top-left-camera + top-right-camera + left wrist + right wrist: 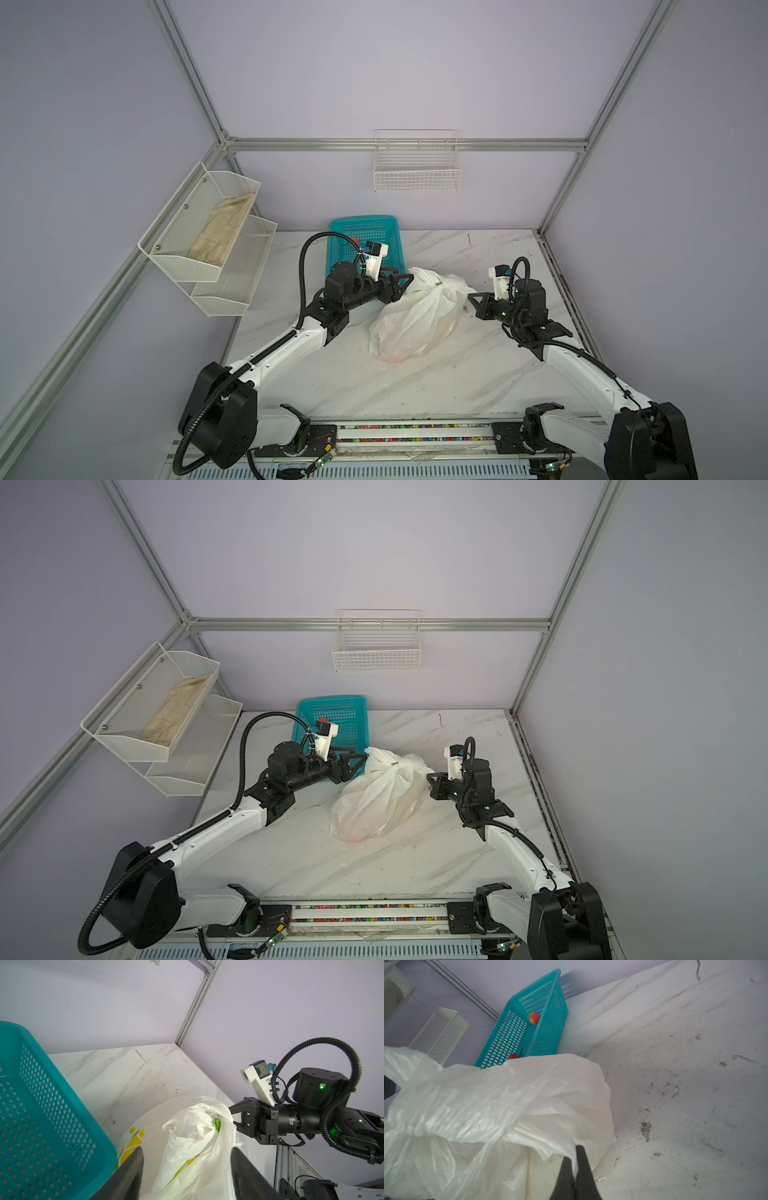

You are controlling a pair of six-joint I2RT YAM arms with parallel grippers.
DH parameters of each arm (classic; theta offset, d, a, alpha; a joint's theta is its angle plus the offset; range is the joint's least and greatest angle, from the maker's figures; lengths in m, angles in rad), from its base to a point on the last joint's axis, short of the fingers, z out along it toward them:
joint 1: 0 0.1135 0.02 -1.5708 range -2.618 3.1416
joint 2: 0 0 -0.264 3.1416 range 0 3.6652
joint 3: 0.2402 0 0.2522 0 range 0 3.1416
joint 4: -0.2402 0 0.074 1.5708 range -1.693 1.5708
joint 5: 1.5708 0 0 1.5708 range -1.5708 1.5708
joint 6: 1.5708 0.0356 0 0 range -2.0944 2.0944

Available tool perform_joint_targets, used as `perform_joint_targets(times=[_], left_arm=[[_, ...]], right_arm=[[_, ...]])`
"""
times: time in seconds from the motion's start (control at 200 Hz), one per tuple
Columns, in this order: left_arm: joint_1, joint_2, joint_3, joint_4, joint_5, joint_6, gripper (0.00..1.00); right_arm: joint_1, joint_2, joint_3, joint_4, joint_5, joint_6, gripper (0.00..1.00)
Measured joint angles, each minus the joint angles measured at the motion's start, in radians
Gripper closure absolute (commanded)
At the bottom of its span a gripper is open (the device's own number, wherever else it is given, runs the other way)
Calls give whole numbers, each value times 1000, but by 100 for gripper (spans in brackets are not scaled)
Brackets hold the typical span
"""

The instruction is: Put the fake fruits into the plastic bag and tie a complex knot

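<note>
— Where is the bag [415, 320]?
— It lies slumped on the table [415, 386] between our two tools, with its upper end near a corner of the basket [556, 1028]. Its top [199, 1124] is bunched and twisted. So we judge that we are in the tying step, not the filling one.

— And the tools?
— Our left tool [405, 286] is released. Its fingers [133, 1169] stand wide apart on either side of the bunched plastic and grip nothing. Our right tool [576, 1167] is clenched, and a thin edge of the bag seems caught between its tips.

— What does the next move call for?
— We would say the left tool needs a hold on a loose end of plastic. It then pulls away from the right tool to tighten. The film looks thin and slippery, so we would pinch well in from the edge.

— What can't we make out?
— Whether a knot has really formed, because the folds hide it. Inside the bag we see only a pinkish blur low down. A red fruit [533, 1018] lies in the basket, and a second red fruit [512, 1056] shows half hidden behind the bag. So filling may not be complete.
</note>
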Motion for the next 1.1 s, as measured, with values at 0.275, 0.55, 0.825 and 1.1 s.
perform_joint_targets(times=[0.275, 0.55, 0.825, 1.1], left_arm=[[-17, 125, 123, -3, 31, -7, 41], [-32, 150, 133, -23, 50, -5, 57], [-33, 156, 136, -46, 45, 6, 89], [-33, 150, 136, -50, 15, 19, 100]], right_arm=[[0, -1, 7, 3, -10, -2, 100], [0, -10, 7, 4, -10, -14, 100], [0, -10, 7, 5, -11, -16, 100], [0, -21, 7, 4, -8, -17, 100]])
